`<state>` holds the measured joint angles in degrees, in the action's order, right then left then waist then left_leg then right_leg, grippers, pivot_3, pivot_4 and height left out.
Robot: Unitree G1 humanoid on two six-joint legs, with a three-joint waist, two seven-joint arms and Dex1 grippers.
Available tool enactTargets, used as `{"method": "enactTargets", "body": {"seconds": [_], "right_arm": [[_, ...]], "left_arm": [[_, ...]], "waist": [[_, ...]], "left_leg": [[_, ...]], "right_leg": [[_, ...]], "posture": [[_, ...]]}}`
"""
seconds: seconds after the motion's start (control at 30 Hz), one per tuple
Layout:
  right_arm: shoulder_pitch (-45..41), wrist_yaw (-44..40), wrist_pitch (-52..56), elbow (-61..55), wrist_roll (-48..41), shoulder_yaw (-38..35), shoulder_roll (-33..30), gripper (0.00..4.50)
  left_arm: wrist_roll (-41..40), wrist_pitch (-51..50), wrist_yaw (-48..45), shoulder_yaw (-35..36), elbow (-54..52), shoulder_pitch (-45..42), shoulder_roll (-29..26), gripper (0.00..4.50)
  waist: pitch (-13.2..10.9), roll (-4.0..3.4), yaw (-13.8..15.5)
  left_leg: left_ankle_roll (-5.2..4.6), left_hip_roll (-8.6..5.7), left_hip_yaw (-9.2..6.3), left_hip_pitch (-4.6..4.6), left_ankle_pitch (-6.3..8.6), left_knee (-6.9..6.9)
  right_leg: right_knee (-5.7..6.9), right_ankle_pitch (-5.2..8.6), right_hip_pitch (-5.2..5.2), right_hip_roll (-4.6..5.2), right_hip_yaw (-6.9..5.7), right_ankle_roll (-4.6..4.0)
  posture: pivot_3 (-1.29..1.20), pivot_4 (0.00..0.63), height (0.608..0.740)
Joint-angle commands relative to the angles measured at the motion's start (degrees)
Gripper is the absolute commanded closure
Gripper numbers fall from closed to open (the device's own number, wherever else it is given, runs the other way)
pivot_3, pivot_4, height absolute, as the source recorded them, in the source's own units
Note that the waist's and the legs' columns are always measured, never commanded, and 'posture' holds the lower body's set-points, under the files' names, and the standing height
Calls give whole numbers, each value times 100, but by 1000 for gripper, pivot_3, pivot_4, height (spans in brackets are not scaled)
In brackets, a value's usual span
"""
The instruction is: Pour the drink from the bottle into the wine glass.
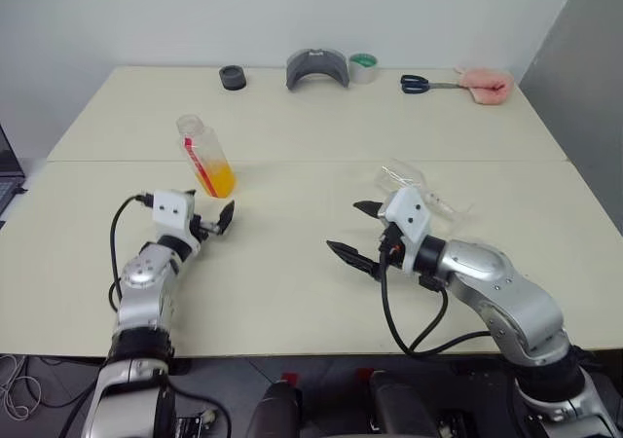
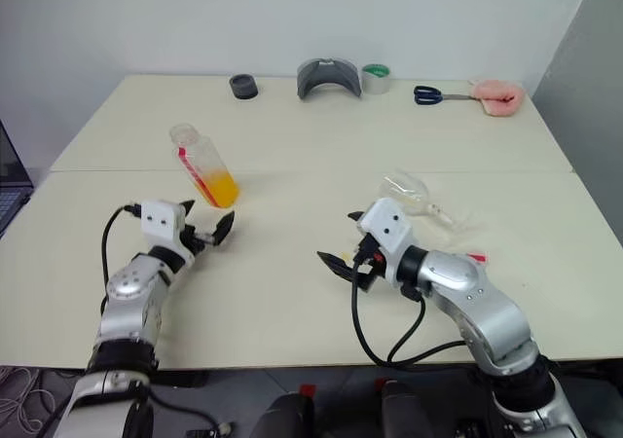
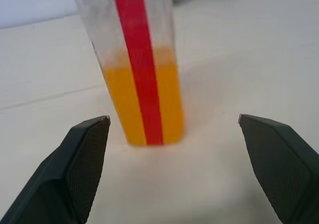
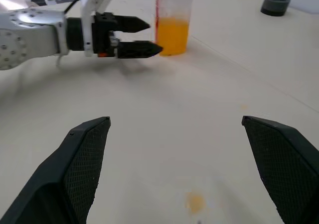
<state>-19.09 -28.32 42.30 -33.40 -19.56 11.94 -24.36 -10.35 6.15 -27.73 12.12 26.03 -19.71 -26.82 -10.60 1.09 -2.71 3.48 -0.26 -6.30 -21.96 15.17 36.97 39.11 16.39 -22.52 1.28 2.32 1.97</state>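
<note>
Bottle point(image 1: 206, 155) upright mid-table point(image 1: 292, 292), free before released left gripper point(image 1: 216, 220); right gripper point(image 1: 356, 234) spread, empty, wine glass point(image 1: 414, 183) beside.

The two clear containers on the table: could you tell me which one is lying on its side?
The wine glass, lying tipped over just beyond the right gripper. The bottle stands upright with orange drink at its bottom.

Head cams look down; both wrist cams share the bottle point(image 3: 142, 84).
</note>
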Motion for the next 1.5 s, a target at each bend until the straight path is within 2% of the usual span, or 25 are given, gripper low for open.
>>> {"method": "enactTargets", "body": {"seconds": [0.03, 0.13, 0.2, 0.37, 0.53, 0.77, 1.2, 1.5], "right_arm": [[26, 291, 232, -511, -55, -530, -73, 0], [20, 524, 500, -616, 80, -871, -237, 0], [-63, 767, 621, -492, 496, -922, -537, 0], [-595, 1247, 1383, -186, 1801, 96, -1450, 0], [-1126, 1388, 1875, 602, 2326, 781, -1353, 0], [-1574, 1602, 1911, 1610, 2880, 1043, -947, 0], [-2157, 254, 1300, 2691, 3031, 1312, -1523, 0], [-2917, -991, 646, 3840, 2996, 1575, -1505, 0]], "left_arm": [[-117, -337, -224, -85, -1162, 447, -127, 52], [-212, -588, -541, -278, -1826, 853, -138, 52], [-251, -692, -751, -484, -2136, 943, -98, 52], [-319, -873, -1250, -1094, -2597, 690, 64, 52], [-635, -1216, -2044, -1576, -2861, 330, 66, 52], [-590, -985, -3066, -2047, -2592, -81, -99, 52], [-154, -187, -2909, -2357, -1839, -360, 673, 52], [25, 142, -2720, -2436, -1519, -372, 1045, 52]], "waist": [[0, 0, 18], [0, 0, 68], [0, 0, 88], [0, 0, 98], [0, 0, 62], [0, 0, 73], [0, 0, 66], [0, -1, 68]], "left_leg": [[0, -2, 2, 0, 0, 0], [-1, -5, 6, 8, 0, 0], [-1, -7, 9, 8, 1, 0], [-1, -16, 19, 8, 1, 0], [-1, -6, 16, 9, 0, -3], [-1, -12, 18, 6, 0, -1], [-3, -13, 19, 6, 1, -1], [-2, -14, 20, 7, 1, 2]], "right_leg": [[-1, -1, 1, -1, -4, 2], [-6, -1, 16, -2, -8, 2], [-8, -1, 17, -1, -7, 2], [-10, -1, 17, 1, -3, 3], [-10, 0, 16, -14, -5, 1], [-10, 0, 14, -12, -3, 1], [-11, 0, 14, -10, -3, 1], [-10, -1, 14, -9, -2, 2]], "posture": [[0, 150, 740], [0, 150, 740], [0, 150, 740], [0, 150, 740], [0, 150, 740], [0, 150, 740], [0, 150, 740], [0, 150, 740]]}}
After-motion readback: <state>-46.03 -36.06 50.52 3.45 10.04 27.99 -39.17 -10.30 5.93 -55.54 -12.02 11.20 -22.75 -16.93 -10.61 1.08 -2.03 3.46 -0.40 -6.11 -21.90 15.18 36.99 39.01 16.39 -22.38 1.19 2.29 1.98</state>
